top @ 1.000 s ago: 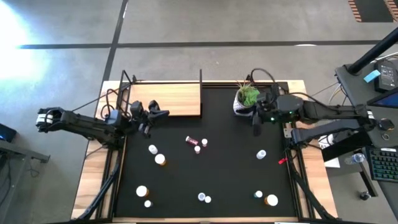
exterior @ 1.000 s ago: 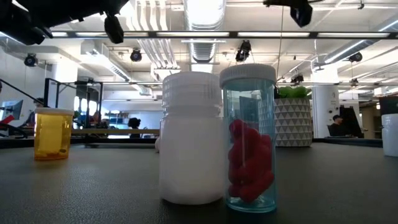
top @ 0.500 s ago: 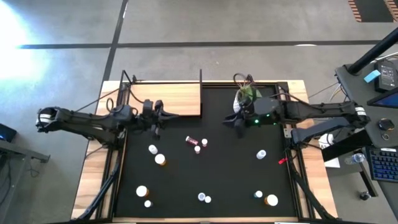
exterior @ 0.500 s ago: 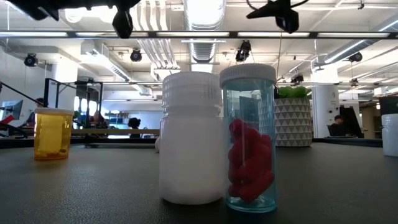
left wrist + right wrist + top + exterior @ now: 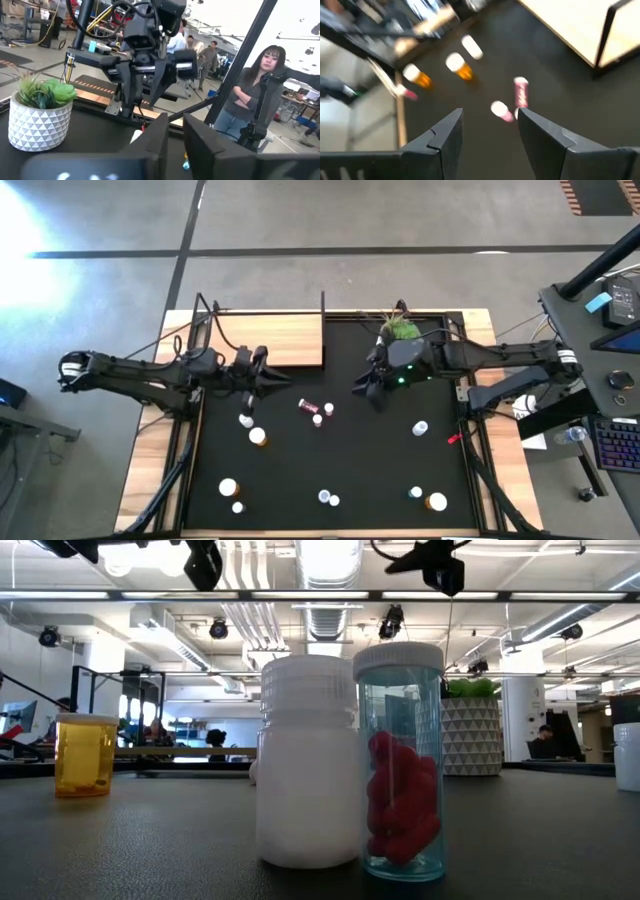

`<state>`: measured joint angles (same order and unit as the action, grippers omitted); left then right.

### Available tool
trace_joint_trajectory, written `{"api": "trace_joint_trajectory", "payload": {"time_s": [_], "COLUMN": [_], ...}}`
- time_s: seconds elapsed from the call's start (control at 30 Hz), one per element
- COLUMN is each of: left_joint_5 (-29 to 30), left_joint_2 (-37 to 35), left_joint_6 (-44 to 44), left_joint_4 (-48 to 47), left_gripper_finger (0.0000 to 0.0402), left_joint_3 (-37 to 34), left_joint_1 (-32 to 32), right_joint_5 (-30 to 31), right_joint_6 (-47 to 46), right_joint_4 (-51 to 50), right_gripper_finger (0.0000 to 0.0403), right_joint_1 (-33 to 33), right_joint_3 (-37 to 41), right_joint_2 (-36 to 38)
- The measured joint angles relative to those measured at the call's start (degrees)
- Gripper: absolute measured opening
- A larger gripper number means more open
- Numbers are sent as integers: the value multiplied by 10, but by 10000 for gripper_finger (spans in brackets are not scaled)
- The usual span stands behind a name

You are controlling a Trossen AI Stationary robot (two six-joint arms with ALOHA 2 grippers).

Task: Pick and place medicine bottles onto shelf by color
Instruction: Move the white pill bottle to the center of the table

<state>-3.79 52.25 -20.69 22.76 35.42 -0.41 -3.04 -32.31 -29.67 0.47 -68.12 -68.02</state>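
Several small medicine bottles stand scattered on the black mat [image 5: 400, 460]. A pink one [image 5: 308, 406] lies on its side at mid mat and an orange one [image 5: 258, 437] stands to its left. The low view shows a white bottle [image 5: 308, 760] beside a blue-green one [image 5: 400, 760]. The wooden shelf [image 5: 270, 340] lies at the far left. My left gripper [image 5: 270, 376] hovers off the shelf's near edge, fingers [image 5: 197, 145] a narrow gap apart, holding nothing. My right gripper [image 5: 364, 386] hangs open above the mat, right of the pink bottle [image 5: 521, 92].
A green plant in a white pot [image 5: 398, 332] stands at the far side, just behind my right arm. A small red thing [image 5: 453, 439] lies at the mat's right edge. A person [image 5: 255, 95] stands beyond the table in the left wrist view.
My right gripper has swung from beside the plant toward the table's left, still over the far half of the mat, and tipped further down. My left gripper has moved a little toward the table's right and risen, tipping up until it points about level.
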Motion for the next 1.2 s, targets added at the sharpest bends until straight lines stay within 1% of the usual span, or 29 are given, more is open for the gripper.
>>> {"api": "trace_joint_trajectory", "payload": {"time_s": [0.13, 0.23, 0.4, 0.47, 0.6, 0.67, 0.83, 0.97, 1.2], "left_joint_5": [1, 19, 27, 27, 31, 37, 43, 43, 43], "left_joint_2": [10, 14, 14, 13, 13, 14, 14, 14, 15], "left_joint_6": [0, -1, -16, -20, -30, -30, -31, -31, -31], "left_joint_4": [2, 3, 3, 2, 6, 7, 8, 8, 7], "left_gripper_finger": [89, 119, 148, 151, 153, 153, 153, 153, 153], "left_joint_3": [3, 3, 3, 3, 3, 3, 3, 3, 3], "left_joint_1": [0, 0, 0, 0, 0, 0, 0, 0, 0], "right_joint_5": [0, 0, 0, 1, 0, 0, -10, -19, -11], "right_joint_6": [56, 94, 98, 71, -20, -61, -126, -180, -258], "right_joint_4": [-31, -47, -146, -186, -283, -312, -324, -326, -329], "right_gripper_finger": [180, 180, 180, 180, 180, 180, 180, 180, 180], "right_joint_1": [1, 2, 2, 4, 11, 20, 57, 102, 147], "right_joint_3": [-7, 5, 36, 48, 69, 78, 111, 135, 162], "right_joint_2": [-27, -42, -33, -20, -15, -17, -18, -18, -19]}}
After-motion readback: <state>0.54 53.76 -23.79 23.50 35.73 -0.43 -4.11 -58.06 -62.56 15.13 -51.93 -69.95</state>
